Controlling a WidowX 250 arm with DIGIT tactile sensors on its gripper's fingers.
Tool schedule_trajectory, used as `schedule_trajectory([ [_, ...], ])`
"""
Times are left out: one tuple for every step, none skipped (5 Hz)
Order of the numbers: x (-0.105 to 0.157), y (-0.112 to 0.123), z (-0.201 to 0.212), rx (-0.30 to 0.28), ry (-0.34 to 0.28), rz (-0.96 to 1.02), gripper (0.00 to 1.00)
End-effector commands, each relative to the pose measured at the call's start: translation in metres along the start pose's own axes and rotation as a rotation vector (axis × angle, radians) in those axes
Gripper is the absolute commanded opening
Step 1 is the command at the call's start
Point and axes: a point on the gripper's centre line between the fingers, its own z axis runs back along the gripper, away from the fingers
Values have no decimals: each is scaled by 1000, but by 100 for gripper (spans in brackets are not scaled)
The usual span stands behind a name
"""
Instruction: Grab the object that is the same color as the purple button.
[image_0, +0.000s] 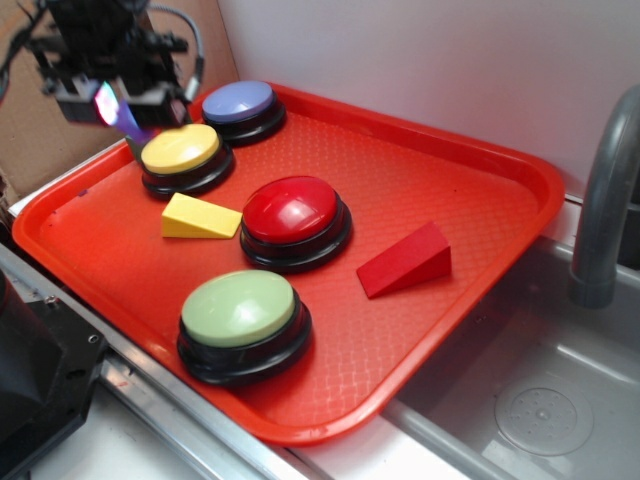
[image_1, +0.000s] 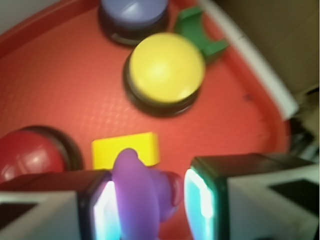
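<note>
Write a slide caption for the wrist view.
Hand holding purple object above red tray, over yellow wedge and yellow button.

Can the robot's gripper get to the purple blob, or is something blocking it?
Yes. In the wrist view the purple object already sits between the gripper fingers, held by them. The yellow wedge lies beyond, not blocking.
</note>
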Motion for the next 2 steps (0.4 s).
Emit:
schedule_trajectory([
  [20, 7, 17, -23, 30, 26, 0],
  [21, 9, 17, -46, 33, 32, 0],
])
